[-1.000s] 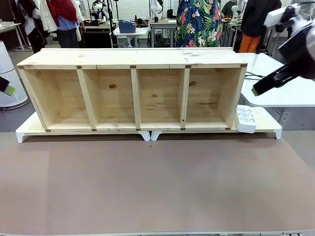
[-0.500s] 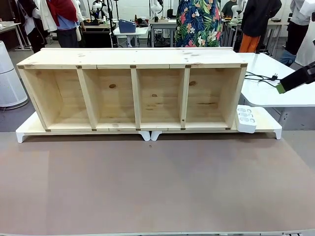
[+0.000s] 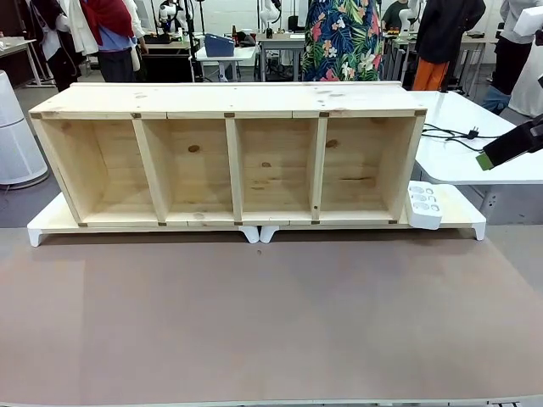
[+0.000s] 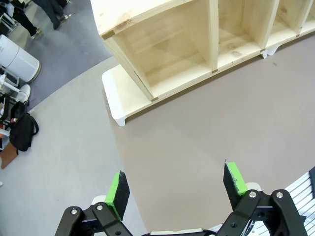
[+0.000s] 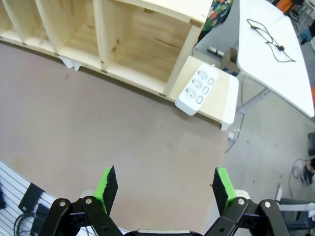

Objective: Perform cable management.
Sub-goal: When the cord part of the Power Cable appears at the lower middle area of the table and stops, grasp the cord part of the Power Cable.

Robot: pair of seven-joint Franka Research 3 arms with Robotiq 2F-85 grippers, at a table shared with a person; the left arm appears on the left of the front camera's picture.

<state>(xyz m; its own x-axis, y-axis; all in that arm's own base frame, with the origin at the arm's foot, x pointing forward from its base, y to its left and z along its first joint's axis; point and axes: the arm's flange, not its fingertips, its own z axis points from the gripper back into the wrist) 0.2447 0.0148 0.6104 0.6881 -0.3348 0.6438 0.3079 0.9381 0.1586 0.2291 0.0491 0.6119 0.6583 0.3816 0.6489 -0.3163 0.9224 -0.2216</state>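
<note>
The cable (image 3: 467, 132) lay loose on the white tabletop (image 3: 458, 165) in the frame's upper right, beyond the wooden shelf (image 3: 229, 100). Both the left pincer (image 4: 176, 183) and right pincer (image 5: 163, 184) hung spread and empty, probably poised for a pickup.

A brown bench (image 3: 271, 322) spreads across the foreground. Along its far edge a pale pine shelf unit (image 3: 229, 100) with four open compartments sits on two low white risers (image 3: 47, 222) (their feet meet under the middle). A white table (image 3: 458, 165) stands just beside the shelf's right end. The floor (image 4: 59, 69) is grey, and a black backpack (image 4: 22, 132) lies on it not far from a white cylindrical unit (image 3: 10, 136). Farther back stand work tables (image 3: 225, 52), evenly lit.
</note>
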